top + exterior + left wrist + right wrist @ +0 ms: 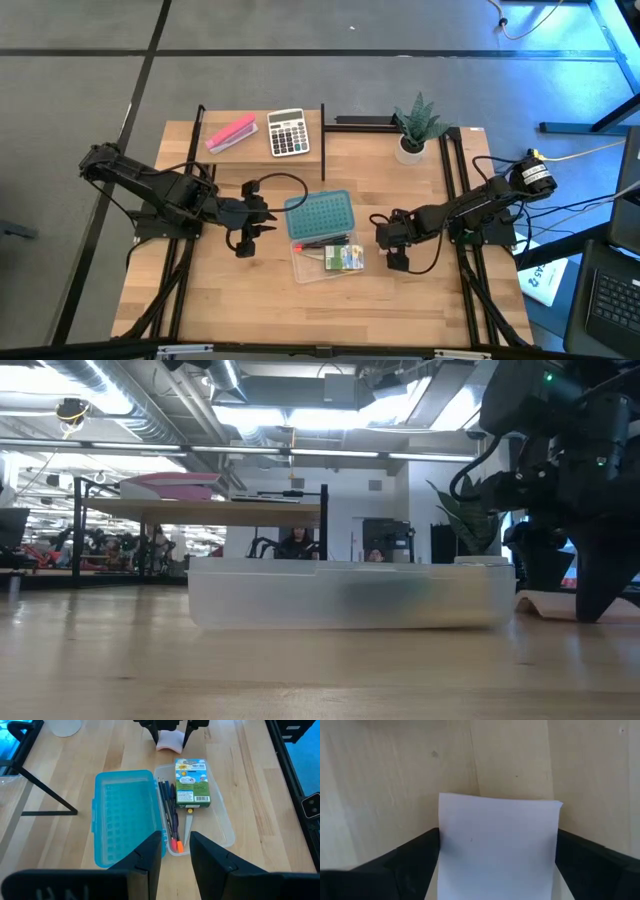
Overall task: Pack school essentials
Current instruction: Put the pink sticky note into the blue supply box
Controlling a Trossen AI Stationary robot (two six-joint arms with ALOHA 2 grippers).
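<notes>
Wooden table (240,300) carries a clear case (325,262) already holding pens and crayon box (347,258); beside it, the right end effector (396,262), fingers spread, straddles a pale pad (497,847) and seemingly must close next, while the left end effector (243,243) waits part-open on the case's other side

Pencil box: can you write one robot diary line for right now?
case: lid open, crayon box and pens inside | left claw: open, empty, beside case | right claw: around pale block on table
</notes>
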